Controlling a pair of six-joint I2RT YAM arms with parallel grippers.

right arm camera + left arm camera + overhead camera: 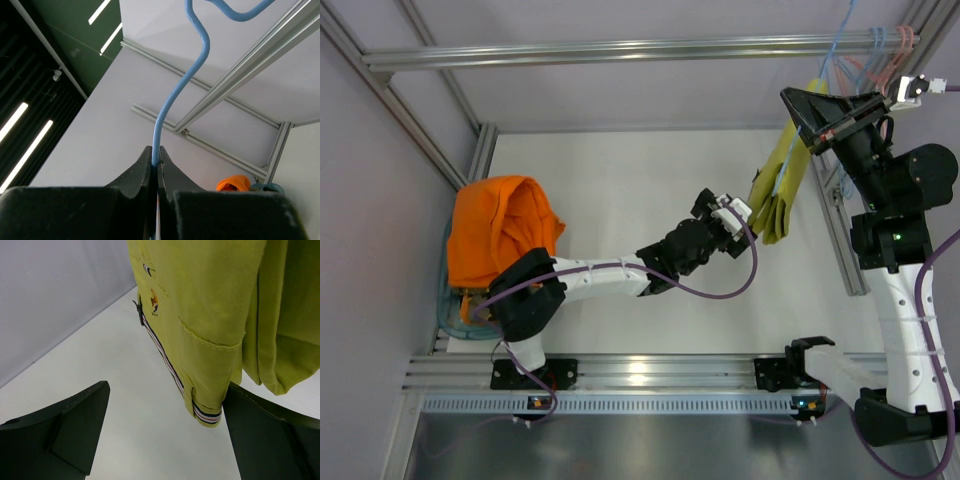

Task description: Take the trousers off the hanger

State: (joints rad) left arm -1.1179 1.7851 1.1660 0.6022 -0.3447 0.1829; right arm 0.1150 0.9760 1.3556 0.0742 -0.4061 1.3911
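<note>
The mustard-yellow trousers (776, 195) hang folded over the light-blue wire hanger (784, 165) at the right of the table. My right gripper (804, 112) is above them, shut on the hanger's wire. The right wrist view shows the blue wire (172, 100) pinched between the closed fingers of the right gripper (155, 161). My left gripper (740, 214) is open at the trousers' lower left edge. In the left wrist view the trousers (210, 300) hang between the spread fingers of the left gripper (165, 435). Their striped waistband corner (207, 413) is right beside the right finger (270, 440).
A bright orange garment (505, 225) is piled in a clear basket (453, 318) at the left; it also shows in the right wrist view (234, 183). Pink and blue hangers (885, 45) hang on the top rail. An aluminium frame post (840, 235) stands right of the trousers.
</note>
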